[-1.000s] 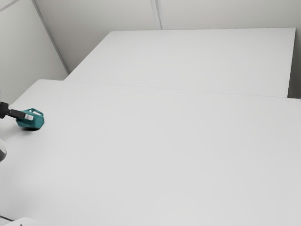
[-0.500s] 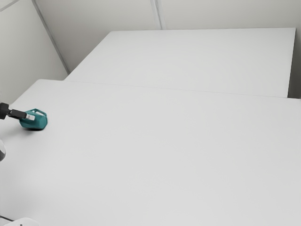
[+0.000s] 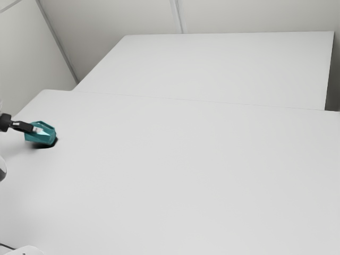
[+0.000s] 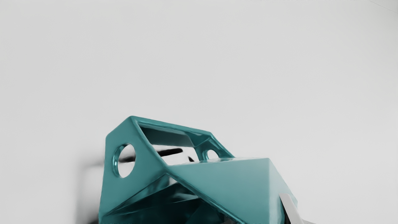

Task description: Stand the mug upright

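The teal mug (image 3: 49, 135) is seen tilted, not upright, at the exterior view's left end of the desk (image 3: 186, 170), with the gripper (image 3: 38, 130) against its side. A dark shadow (image 3: 43, 146) is cast just below it. In the wrist view, the mug's handle (image 4: 168, 137) and part of its dark, hollow interior (image 4: 174, 205) are shown; whether anything is held inside cannot be told. Whether the gripper is spread or pressed together cannot be told either. Compared with the earlier frames, the mug and the gripper's tip have been shifted slightly toward the exterior view's right, and the mug has been turned, its handle loop now less plainly seen there.
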You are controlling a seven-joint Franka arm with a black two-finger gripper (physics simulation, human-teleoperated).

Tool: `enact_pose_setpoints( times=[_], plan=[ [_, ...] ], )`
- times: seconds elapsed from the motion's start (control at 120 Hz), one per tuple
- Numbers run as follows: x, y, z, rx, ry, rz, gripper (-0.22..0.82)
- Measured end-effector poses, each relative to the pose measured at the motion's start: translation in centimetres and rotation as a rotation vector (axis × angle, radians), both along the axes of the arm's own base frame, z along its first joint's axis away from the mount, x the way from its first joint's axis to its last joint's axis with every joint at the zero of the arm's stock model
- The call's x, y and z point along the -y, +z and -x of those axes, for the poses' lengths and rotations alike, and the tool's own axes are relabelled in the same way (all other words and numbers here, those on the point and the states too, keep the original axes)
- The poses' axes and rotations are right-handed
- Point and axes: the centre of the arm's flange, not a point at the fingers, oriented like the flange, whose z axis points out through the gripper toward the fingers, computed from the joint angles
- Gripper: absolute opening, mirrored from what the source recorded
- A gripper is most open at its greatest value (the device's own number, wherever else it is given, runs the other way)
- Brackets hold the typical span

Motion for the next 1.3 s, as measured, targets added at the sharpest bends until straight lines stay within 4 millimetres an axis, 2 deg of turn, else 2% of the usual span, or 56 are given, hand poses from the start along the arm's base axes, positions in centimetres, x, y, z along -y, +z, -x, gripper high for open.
enact_pose_setpoints(
  times=[0.125,0.267,0.367,0.533,0.6,0.683,0.8,0.883,1.025,1.092,1.175,1.3],
  plan=[
    [0.9,1.2,-1.0,0.011,-0.011,0.002,-0.14],
    [2.3,2.7,-2.5,0.021,-0.029,0.001,-0.16],
    [4.4,5.0,-4.5,0.031,-0.059,-0.017,-0.17],
    [9.3,9.7,-8.1,0.029,-0.125,-0.062,-0.18],
    [12.3,12.2,-9.6,0.003,-0.165,-0.101,-0.18],
    [17.9,15.5,-10.9,-0.067,-0.227,-0.170,-0.18],
    [26.0,17.6,-11.3,-0.177,-0.293,-0.281,-0.18],
    [31.5,17.8,-10.7,-0.241,-0.327,-0.378,-0.18],
    [37.5,17.4,-8.3,-0.282,-0.341,-0.539,-0.18],
    [40.3,17.5,-7.1,-0.273,-0.347,-0.617,-0.18],
    [43.5,17.0,-6.9,-0.246,-0.364,-0.698,-0.18],
    [46.7,15.8,-5.7,-0.211,-0.359,-0.781,-0.18]
  ],
)
